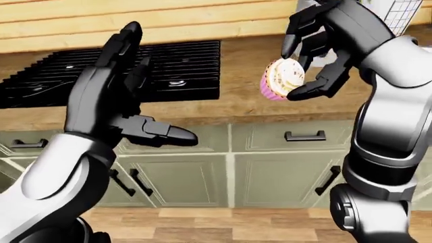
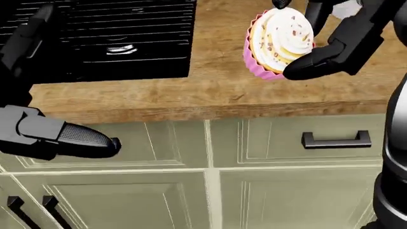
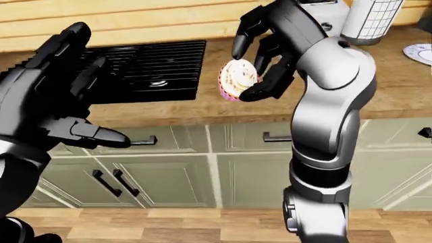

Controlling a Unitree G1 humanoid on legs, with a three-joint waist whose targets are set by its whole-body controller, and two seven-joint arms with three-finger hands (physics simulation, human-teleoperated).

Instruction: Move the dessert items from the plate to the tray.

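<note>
So the biggest thing here is the wooden table [image 1: 243, 98] running across the eye views, with pale green cabinet doors [image 1: 182, 177] and drawers with dark handles underneath, and a wood plank floor [image 1: 223, 223] at the bottom. Set into the table on the left of the views is a black stove [image 1: 168, 68] with its grates.

The right arm [image 3: 330, 101] comes up tall on the right side of the right-eye view, silver and black, bent at the elbow. The right hand [image 2: 330, 38] holds the cupcake [image 2: 276, 40] up in the air over the table, just right of the stove. Its fingers [image 2: 311, 64] are clamped around it: one dark finger sits under the cupcake's lower right edge, and others come over the top. The cupcake has a pink wrapper and white frosting with sprinkles, and it's tipped over on its side a bit, frosting pointing toward the hand.

The left hand [image 1: 115, 101] is up on the left, over the stove edge in the eye views, holding nothing, its fingers spread apart with one sticking out to the right.

At the right edge of the right-eye view, a bit of a blue-patterned plate [image 3: 420, 52] sits on the table, well apart from the cupcake, plus a white wire-grid thing [image 3: 375, 20] up top.
</note>
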